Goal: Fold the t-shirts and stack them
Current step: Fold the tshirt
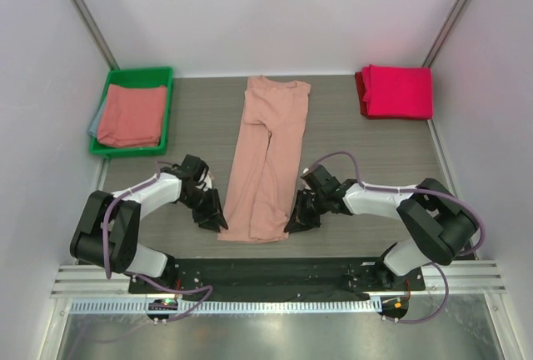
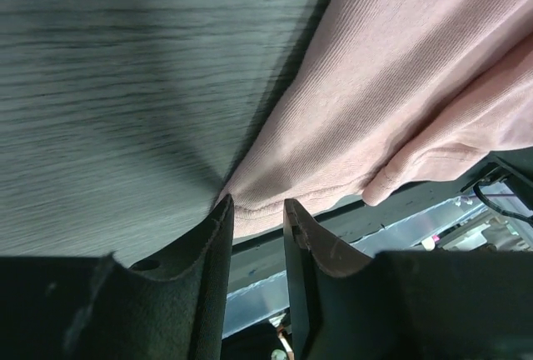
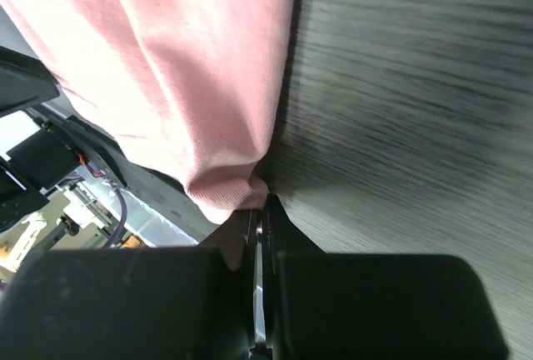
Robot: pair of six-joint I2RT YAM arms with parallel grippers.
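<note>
You had the salmon-pink t-shirt (image 1: 266,160) lying as a long narrow strip down the middle of the counter (image 1: 191,127), its collar end at the far edge and its hem close to the near edge. Your left gripper (image 1: 212,218) sat low at the hem's left corner. In the left wrist view its fingers (image 2: 218,235) stood a narrow gap apart, with the edge of the cloth right at their tips and not clamped. Your right gripper (image 1: 298,220) was at the hem's right corner. There its fingers (image 3: 279,227) were closed to a thin slit, pinching the bunched corner of the fabric at their tips. A magenta t-shirt (image 1: 400,91) lay folded in the far right corner. In the far left corner, the green bin (image 1: 137,72) held a folded salmon t-shirt (image 1: 132,114) on top of something grey.
</note>
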